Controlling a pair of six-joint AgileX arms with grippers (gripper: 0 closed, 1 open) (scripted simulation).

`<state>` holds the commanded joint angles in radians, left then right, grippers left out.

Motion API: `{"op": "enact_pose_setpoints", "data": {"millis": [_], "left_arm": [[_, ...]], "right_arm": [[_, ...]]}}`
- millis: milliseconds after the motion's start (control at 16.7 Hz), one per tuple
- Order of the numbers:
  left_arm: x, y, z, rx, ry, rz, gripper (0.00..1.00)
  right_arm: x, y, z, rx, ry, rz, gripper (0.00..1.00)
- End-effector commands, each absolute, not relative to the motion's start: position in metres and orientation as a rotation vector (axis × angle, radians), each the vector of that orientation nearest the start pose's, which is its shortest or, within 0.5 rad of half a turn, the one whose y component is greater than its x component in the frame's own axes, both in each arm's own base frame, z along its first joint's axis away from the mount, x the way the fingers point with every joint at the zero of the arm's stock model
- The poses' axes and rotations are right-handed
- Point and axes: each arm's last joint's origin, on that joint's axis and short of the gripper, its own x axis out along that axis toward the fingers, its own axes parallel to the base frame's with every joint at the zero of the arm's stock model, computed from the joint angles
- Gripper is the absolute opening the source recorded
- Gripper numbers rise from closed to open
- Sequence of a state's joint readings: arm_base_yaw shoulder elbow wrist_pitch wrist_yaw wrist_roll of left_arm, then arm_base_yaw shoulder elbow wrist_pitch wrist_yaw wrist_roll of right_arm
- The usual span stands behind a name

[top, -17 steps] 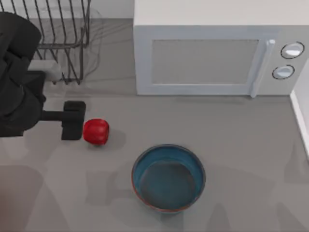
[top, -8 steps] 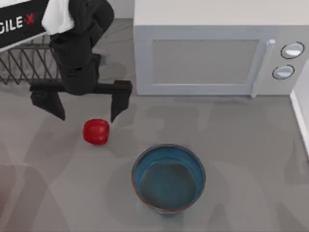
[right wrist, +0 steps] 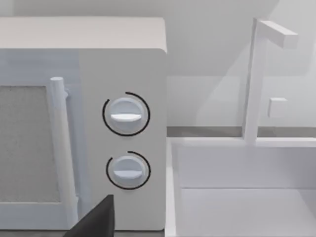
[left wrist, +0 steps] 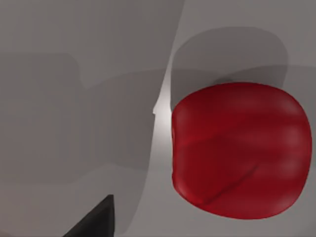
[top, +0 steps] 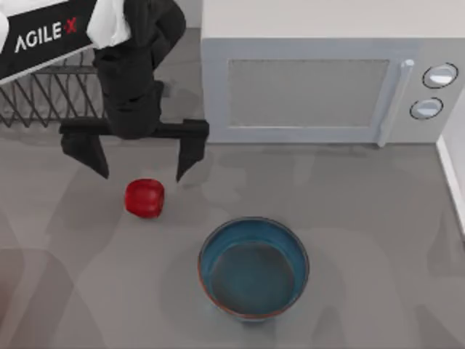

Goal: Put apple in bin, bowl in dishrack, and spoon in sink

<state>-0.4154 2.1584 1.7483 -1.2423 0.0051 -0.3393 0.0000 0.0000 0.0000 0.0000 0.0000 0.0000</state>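
Black left gripper (top: 142,166), fingers (top: 93,154) spread, above apple (top: 144,198).

I see a plain grey table (top: 378,240) carrying everything. The apple (top: 144,198) rests on it at about nine o'clock from the centre of the top view, with bare surface all round. The bowl (top: 253,267) stands upright toward six o'clock, near the apple but apart from it. The white microwave (top: 327,80) sits along the far edge from twelve to two o'clock, and the dishrack (top: 43,102) stands at ten o'clock beside it.
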Motion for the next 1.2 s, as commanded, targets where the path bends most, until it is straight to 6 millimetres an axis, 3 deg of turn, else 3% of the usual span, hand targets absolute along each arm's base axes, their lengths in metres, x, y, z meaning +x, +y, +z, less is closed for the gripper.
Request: {"op": "enact_pose_setpoints", "data": {"millis": [180, 600, 840, 1200], "left_arm": [[0.379, -0.161, 0.173, 0.075, 1.648, -0.031, 1.0], [0.375, -0.16, 0.11, 0.075, 1.646, -0.033, 1.0], [0.374, -0.16, 0.109, 0.076, 1.647, -0.032, 1.0], [0.374, -0.16, 0.109, 0.076, 1.647, -0.032, 0.55]], "right_arm": [[0.106, -0.001, 0.16, 0.0, 0.0, 0.0, 1.0], [0.106, -0.001, 0.16, 0.0, 0.0, 0.0, 1.0], [0.106, -0.001, 0.16, 0.0, 0.0, 0.0, 1.0], [0.106, -0.001, 0.16, 0.0, 0.0, 0.0, 1.0]]}}
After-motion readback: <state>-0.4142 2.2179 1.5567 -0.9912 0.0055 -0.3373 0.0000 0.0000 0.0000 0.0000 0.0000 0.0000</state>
